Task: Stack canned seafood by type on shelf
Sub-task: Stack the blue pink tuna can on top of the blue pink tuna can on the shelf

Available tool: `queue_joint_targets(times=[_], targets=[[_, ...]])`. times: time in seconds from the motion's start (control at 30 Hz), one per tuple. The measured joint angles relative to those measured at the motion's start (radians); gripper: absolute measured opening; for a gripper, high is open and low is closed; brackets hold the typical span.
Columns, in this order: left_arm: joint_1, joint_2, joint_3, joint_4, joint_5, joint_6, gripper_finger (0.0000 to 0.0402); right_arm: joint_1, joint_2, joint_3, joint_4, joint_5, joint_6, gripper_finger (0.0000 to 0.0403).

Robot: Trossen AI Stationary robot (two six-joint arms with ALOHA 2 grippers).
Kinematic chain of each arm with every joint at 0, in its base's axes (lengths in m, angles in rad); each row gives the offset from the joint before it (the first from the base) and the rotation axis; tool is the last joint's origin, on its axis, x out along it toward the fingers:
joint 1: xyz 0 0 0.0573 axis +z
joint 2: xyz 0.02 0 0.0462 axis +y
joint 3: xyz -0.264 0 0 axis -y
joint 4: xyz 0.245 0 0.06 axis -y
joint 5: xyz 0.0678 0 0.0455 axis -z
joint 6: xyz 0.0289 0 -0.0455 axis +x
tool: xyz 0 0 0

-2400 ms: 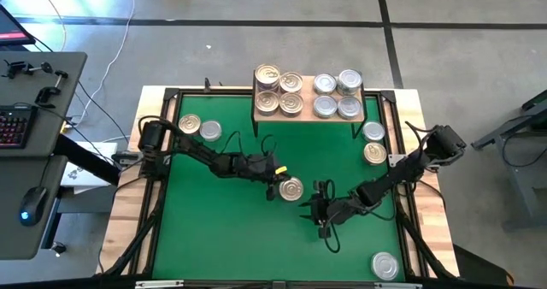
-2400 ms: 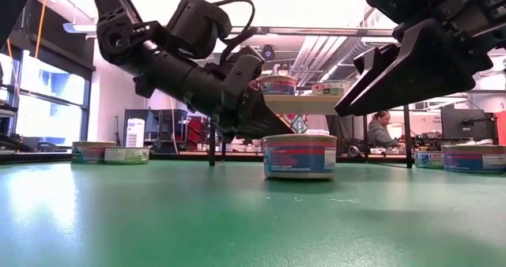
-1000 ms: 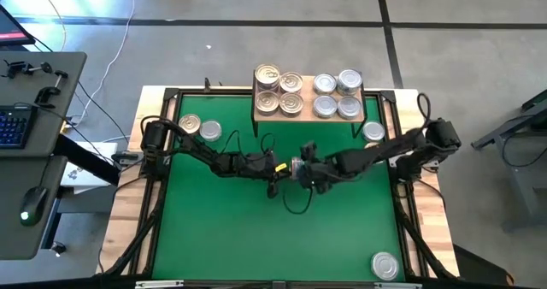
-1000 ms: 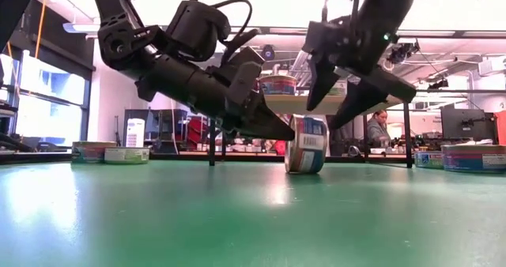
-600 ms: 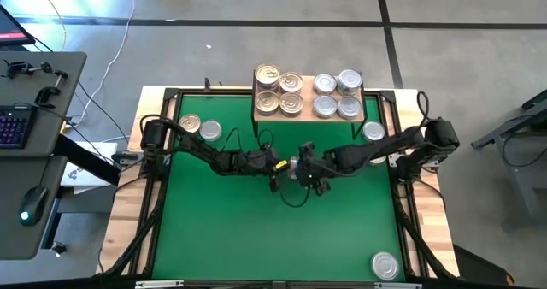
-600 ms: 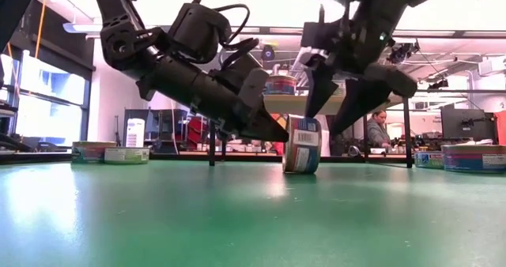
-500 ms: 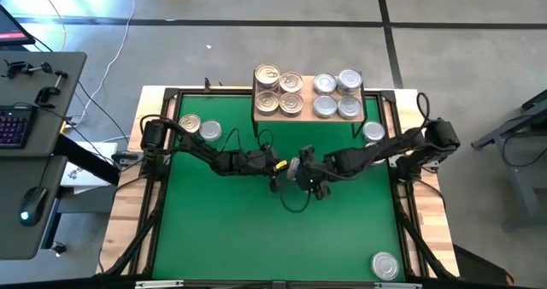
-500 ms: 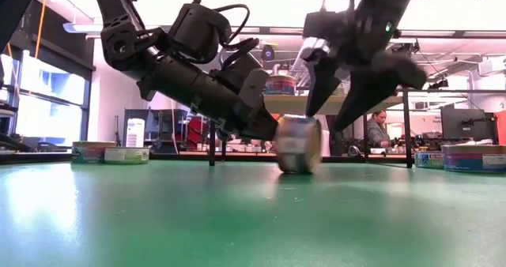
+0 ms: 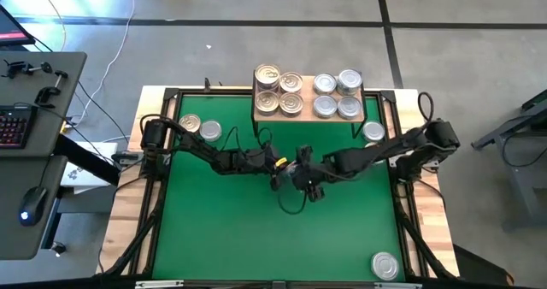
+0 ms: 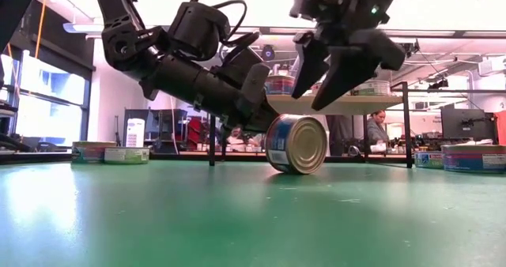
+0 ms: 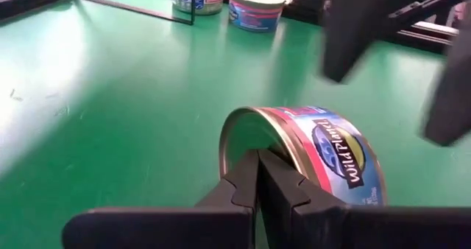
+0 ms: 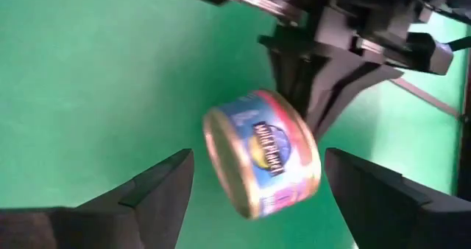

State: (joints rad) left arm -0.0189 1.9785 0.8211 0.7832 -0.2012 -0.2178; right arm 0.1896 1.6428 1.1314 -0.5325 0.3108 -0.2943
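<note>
While tipped on its edge, can (image 10: 296, 144) below wide right jaws, touching shut left jaws.

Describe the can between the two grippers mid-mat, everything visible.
The can is a small round flat tin with a golden-tinted end and a blue-and-red label. It is tipped up on its rim on the green mat, leaning. The shut left gripper presses its tips against one flat end. The open right gripper hangs above, fingers straddling it without contact.
</note>
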Motion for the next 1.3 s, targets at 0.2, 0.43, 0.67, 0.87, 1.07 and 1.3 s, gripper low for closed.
queue_joint_targets(times=[0.2, 0.43, 0.67, 0.87, 1.07, 1.3], targets=[[0.0, 0.0, 0.0, 0.001, 0.0, 0.011, 0.0, -0.107, 0.0, -0.002, 0.044, -0.168, -0.103, 0.03], [0.0, 0.0, 0.0, -0.004, 0.001, 0.012, 0.0, -0.164, 0.045, -0.002, 0.046, -0.272, -0.225, 0.03], [-0.003, -0.01, 0.0, -0.073, 0.004, 0.011, 0.0, -0.164, 0.109, -0.002, 0.048, -0.295, -0.197, 0.0273], [-0.029, -0.09, 0.0, -0.281, -0.105, -0.009, 0.0, -0.135, 0.111, -0.002, 0.056, -0.285, -0.092, 0.0176], [-0.112, -0.217, -0.015, -0.633, -0.314, -0.117, 0.0, -0.068, 0.105, -0.014, 0.05, -0.277, 0.036, 0.0178], [-0.253, -0.29, -0.165, -0.618, -0.411, -0.267, 0.0, 0.053, 0.034, -0.124, 0.152, -0.104, 0.158, 0.0178]])
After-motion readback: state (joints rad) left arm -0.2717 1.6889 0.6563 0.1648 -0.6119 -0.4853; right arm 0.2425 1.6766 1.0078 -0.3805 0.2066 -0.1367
